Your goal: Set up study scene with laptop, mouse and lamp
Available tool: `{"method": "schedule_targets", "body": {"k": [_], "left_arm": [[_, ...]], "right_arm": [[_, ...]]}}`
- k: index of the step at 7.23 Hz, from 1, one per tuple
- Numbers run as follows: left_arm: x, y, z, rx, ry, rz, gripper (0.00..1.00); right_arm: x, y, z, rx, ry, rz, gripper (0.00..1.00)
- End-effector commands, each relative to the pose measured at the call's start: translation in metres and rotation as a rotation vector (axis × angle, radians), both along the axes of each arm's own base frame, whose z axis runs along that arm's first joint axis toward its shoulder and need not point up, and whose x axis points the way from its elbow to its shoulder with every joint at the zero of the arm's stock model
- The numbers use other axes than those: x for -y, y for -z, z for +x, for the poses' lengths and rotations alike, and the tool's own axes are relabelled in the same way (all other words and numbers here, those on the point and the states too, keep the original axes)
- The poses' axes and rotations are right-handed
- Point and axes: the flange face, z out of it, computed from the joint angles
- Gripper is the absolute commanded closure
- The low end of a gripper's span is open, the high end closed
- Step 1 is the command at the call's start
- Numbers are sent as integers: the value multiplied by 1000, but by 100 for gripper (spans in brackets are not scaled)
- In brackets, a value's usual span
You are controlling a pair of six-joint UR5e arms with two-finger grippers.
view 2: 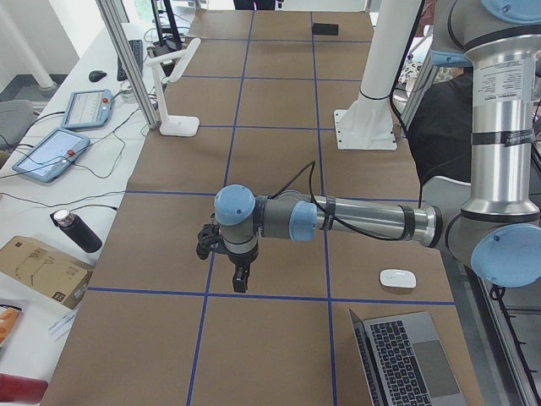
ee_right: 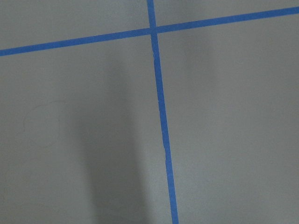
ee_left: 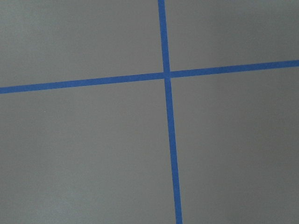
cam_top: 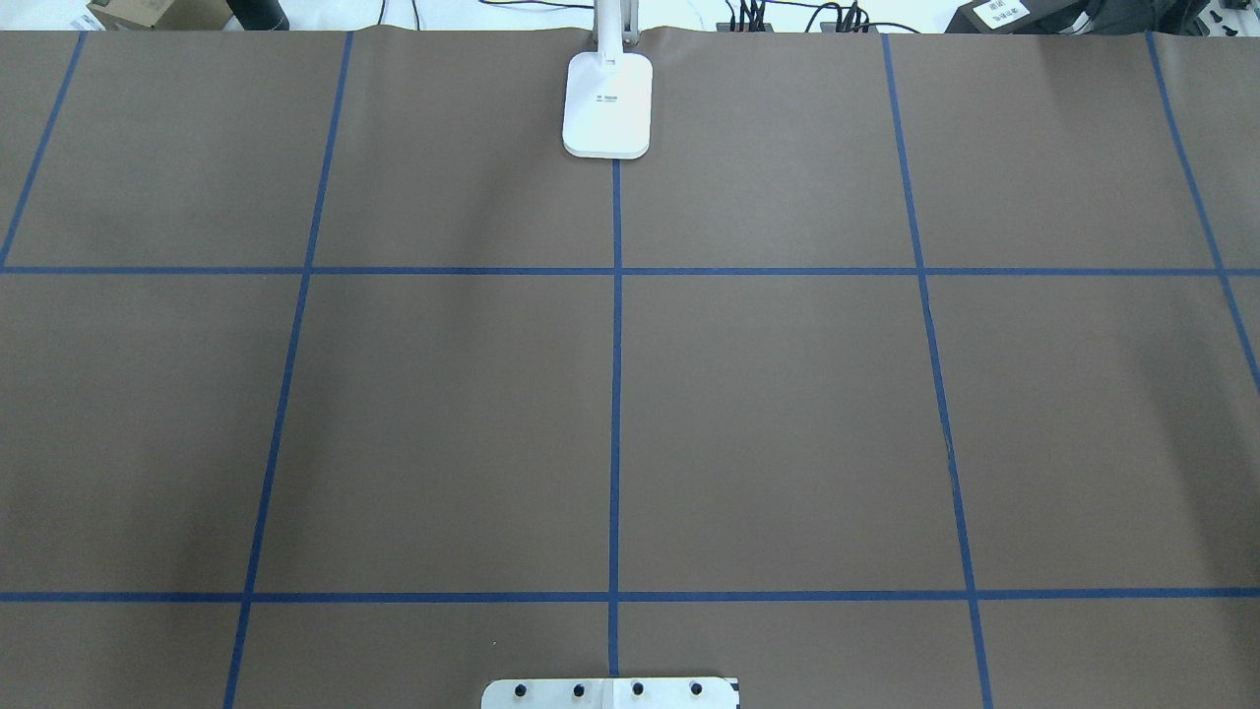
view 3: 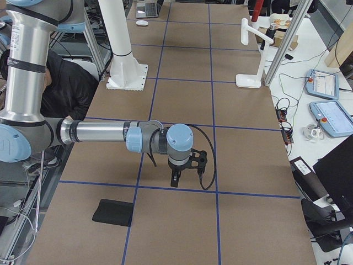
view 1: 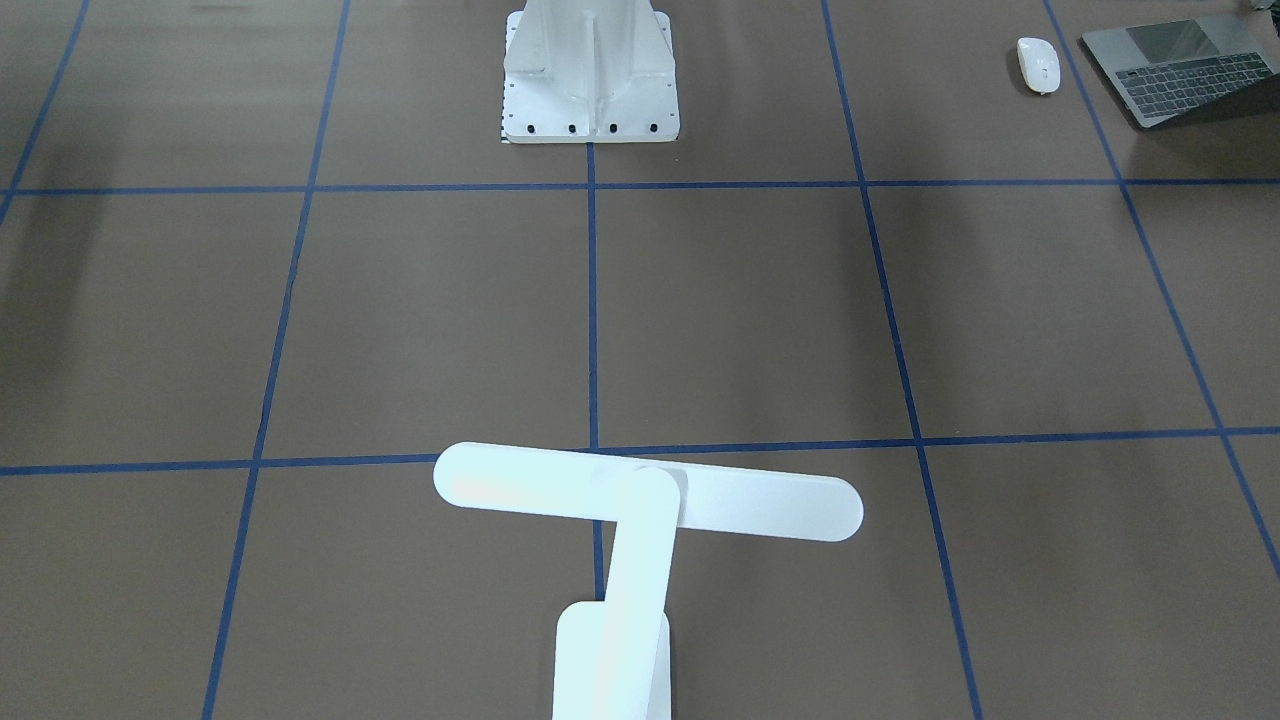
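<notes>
The white T-shaped lamp (view 1: pixel 648 505) stands at the table's far middle edge; its base also shows in the overhead view (cam_top: pixel 607 105). The white mouse (view 1: pixel 1038 64) lies next to the open grey laptop (view 1: pixel 1180 70) at the near corner on my left. My left gripper (view 2: pixel 241 275) hangs over bare table, well out from the mouse (view 2: pixel 396 278) and laptop (view 2: pixel 406 355). My right gripper (view 3: pixel 175 179) hangs over bare table at the other end. Both show only in the side views, so I cannot tell if they are open or shut. Both wrist views show only brown table and blue tape.
The white ribbed pedestal (view 1: pixel 590 70) is bolted at the near middle edge. A flat black pad (view 3: pixel 113 212) lies near the corner on my right. A side bench beyond the lamp holds tablets (view 2: pixel 51 152) and a bottle (view 2: pixel 76 231).
</notes>
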Motion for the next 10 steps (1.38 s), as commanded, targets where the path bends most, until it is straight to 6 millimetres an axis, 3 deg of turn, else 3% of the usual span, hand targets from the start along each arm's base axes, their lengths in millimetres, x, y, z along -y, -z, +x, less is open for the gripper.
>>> {"method": "schedule_targets", "body": {"k": [1, 7, 8, 10], "left_arm": [[0, 0, 0, 0, 0, 0, 1], [1, -6, 0, 9, -6, 1, 1], [6, -16, 0, 9, 2, -24, 0], [7, -12, 1, 3, 1, -9, 1]], "right_arm": [[2, 4, 0, 2, 4, 15, 1], [2, 4, -1, 2, 3, 11, 1], [2, 4, -1, 1, 2, 10, 1], [3, 4, -1, 2, 6, 16, 1]]}}
